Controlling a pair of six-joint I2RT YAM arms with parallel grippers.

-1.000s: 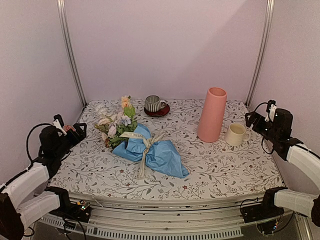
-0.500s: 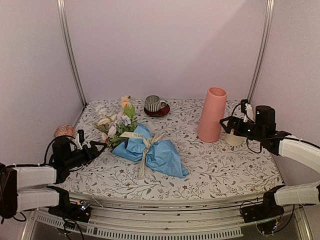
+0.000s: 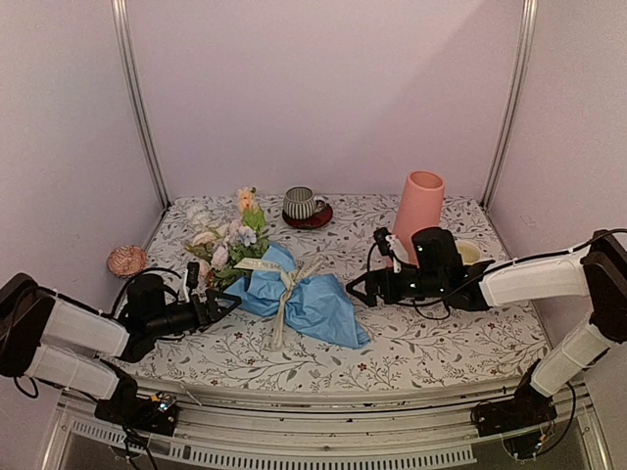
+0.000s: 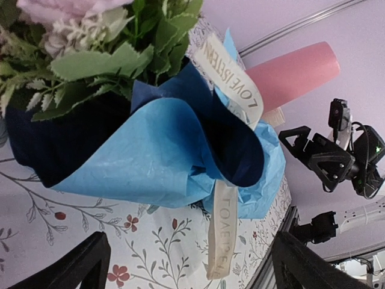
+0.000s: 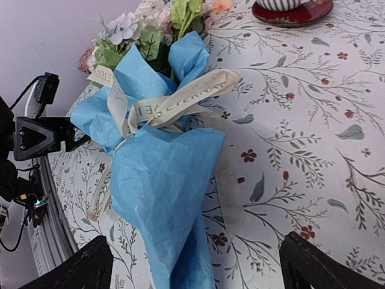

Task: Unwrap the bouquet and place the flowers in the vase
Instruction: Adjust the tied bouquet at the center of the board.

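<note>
Left end effector (image 3: 219, 303) and right end effector (image 3: 356, 289) flank bouquet (image 3: 315, 300), untouching.

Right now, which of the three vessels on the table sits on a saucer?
The grey-and-white striped ceramic cup, on the red saucer at the back. The tall salmon-pink vase and the plain cream mug show no saucer.

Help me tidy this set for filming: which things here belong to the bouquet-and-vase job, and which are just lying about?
Job: bouquet, its flowers, vase.
Lying about: striped cup on red saucer, cream mug, pinkish round thing at the left.
</note>
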